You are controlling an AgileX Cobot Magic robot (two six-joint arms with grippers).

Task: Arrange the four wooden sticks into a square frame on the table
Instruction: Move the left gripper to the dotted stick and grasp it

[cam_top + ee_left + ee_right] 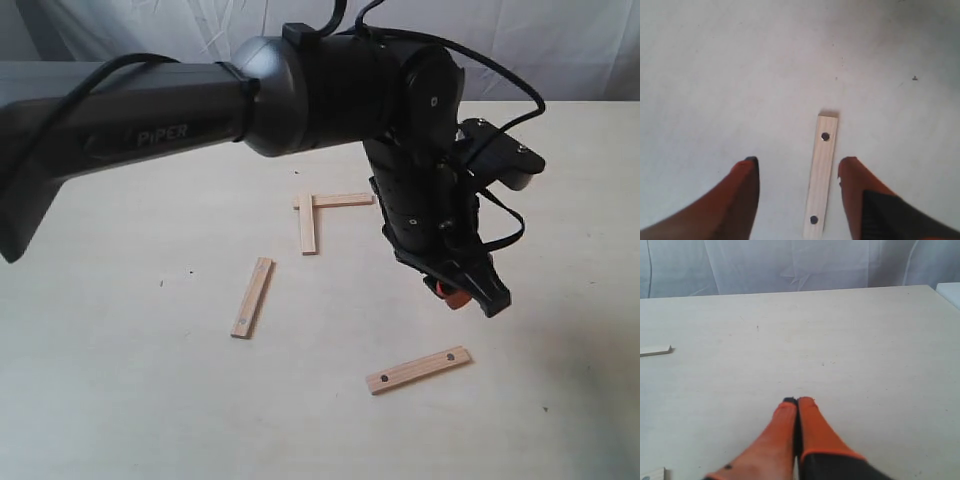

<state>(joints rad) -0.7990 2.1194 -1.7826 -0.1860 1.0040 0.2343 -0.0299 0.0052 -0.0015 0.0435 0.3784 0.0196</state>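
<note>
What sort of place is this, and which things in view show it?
Probably a robotics lab test bench: a black arm marked PiPER, a white cloth backdrop, and a plain cream table.

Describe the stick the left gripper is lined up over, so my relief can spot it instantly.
In the exterior view, follow the big dark arm to the left gripper; just below it lies the stick. Unlike the other loose stick and the L-shaped pair, it lies nearly crosswise, nearest the camera.

Can't see one end of dotted stick (822, 170), cut by frame. Seeing nearly all of second stick (656, 350) and third stick (652, 474).
</note>
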